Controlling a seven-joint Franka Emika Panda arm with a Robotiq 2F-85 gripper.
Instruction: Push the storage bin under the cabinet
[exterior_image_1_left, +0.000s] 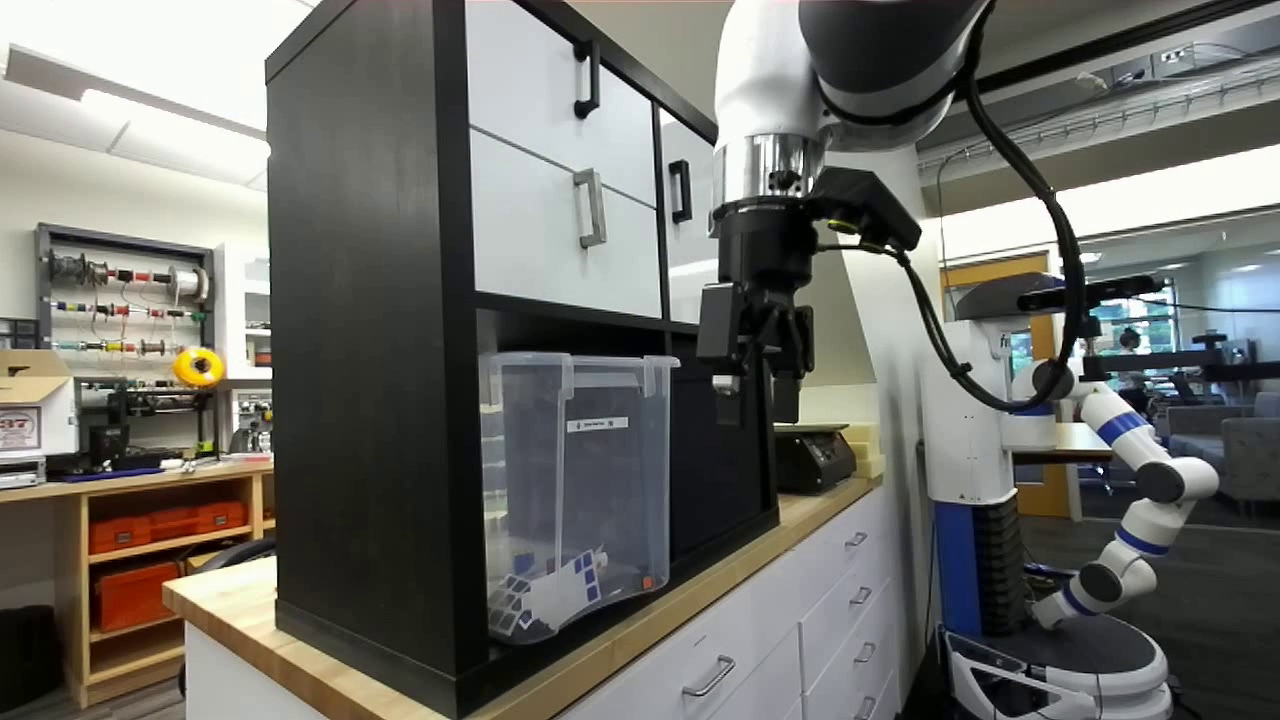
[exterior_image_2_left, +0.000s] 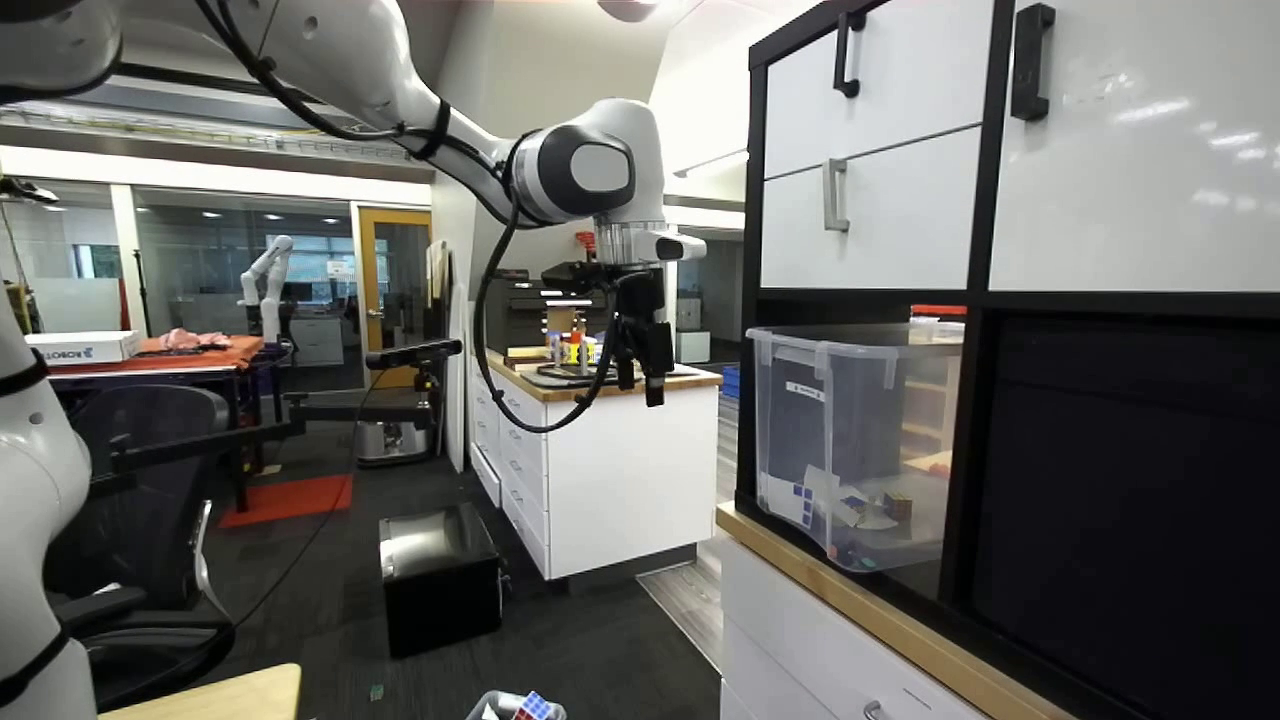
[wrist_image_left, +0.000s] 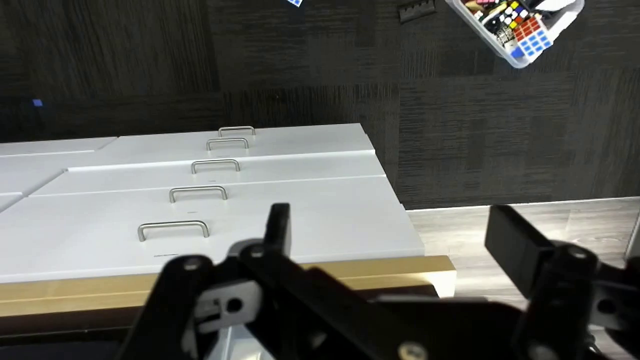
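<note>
The storage bin (exterior_image_1_left: 620, 480), a clear rimmed box with small items inside, sits in the open lower compartment of the black cabinet (exterior_image_1_left: 360, 330). It also shows there in an exterior view (exterior_image_2_left: 800, 430). Its front looks to stick out a little past the cabinet's front. The cabinet's white fronts (exterior_image_2_left: 900, 220) are shut above it. My gripper (exterior_image_1_left: 757, 400) points down in front of the cabinet, apart from the bin, as another exterior view (exterior_image_2_left: 641, 390) shows. In the wrist view the fingers (wrist_image_left: 392, 225) are spread with nothing between them. A sliver of bin (wrist_image_left: 242, 345) shows behind them.
The cabinet stands on a wooden counter (exterior_image_1_left: 720, 580) above white drawers (exterior_image_1_left: 760, 640) with metal handles. A black device (exterior_image_1_left: 815, 458) is beside the cabinet. A small tub of items (wrist_image_left: 515, 30) lies on the dark floor. A white robot (exterior_image_1_left: 1050, 480) and a black box (exterior_image_2_left: 440, 570) stand beyond.
</note>
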